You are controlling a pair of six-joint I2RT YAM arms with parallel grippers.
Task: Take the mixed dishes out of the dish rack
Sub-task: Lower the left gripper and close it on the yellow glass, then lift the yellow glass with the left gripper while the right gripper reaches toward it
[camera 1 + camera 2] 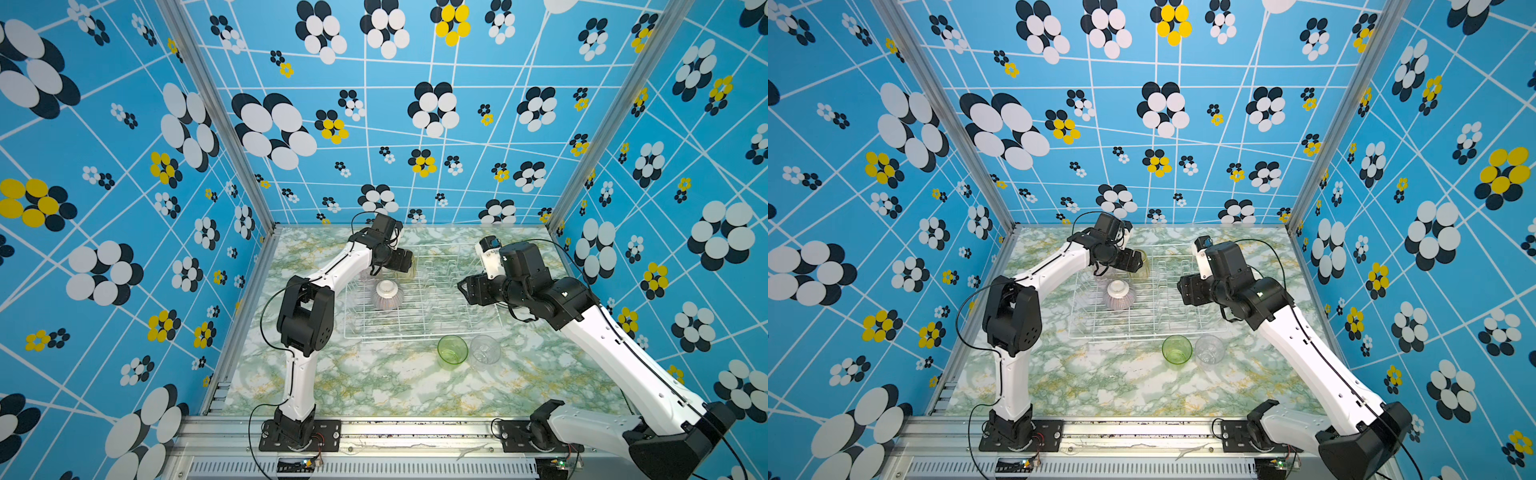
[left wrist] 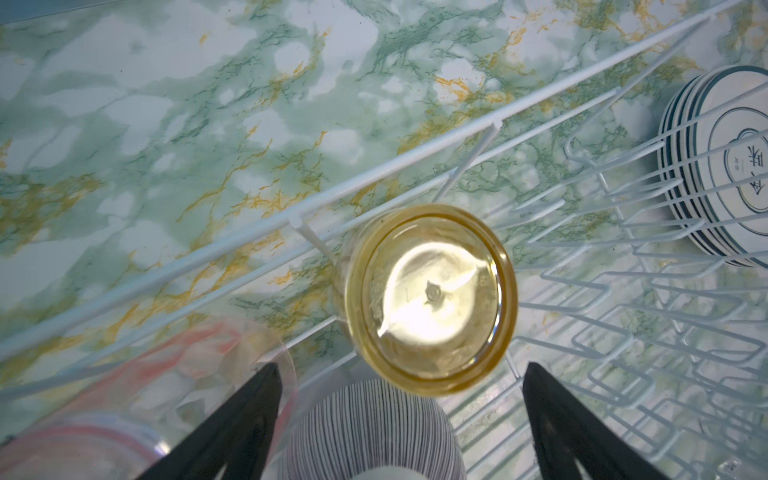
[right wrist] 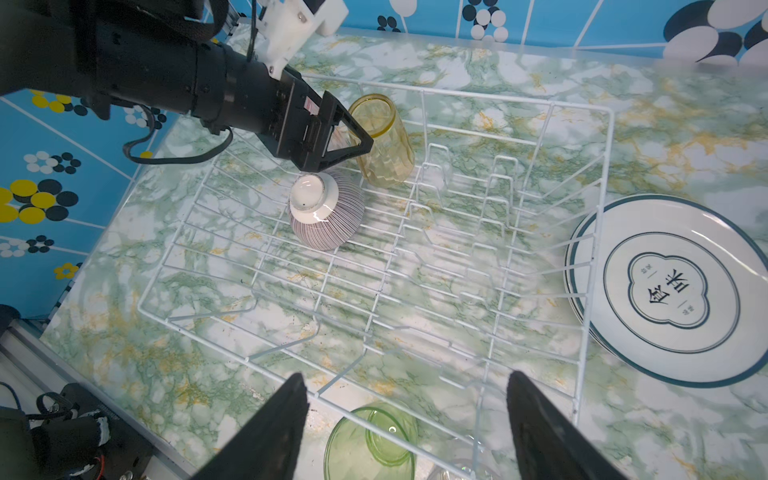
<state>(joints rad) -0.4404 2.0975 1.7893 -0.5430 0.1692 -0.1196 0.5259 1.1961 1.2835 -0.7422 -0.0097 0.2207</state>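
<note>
While both sets of jaws stand wide and empty, the left gripper hangs over the inverted, faceted yellow tumbler at eleven o'clock in the white wire dish rack, beside the upturned striped bowl. The right gripper hovers over the divider side at three o'clock. The green tumbler and clear tumbler stand on the marbled table at six o'clock; the stacked green-rimmed plates lie flat outside the rack.

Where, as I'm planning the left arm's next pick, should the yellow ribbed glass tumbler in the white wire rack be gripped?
Probably across the side walls of the yellow ribbed glass tumbler, just under its upturned base, coming from above: it stands mouth-down, and the open left gripper hangs over it.
</note>
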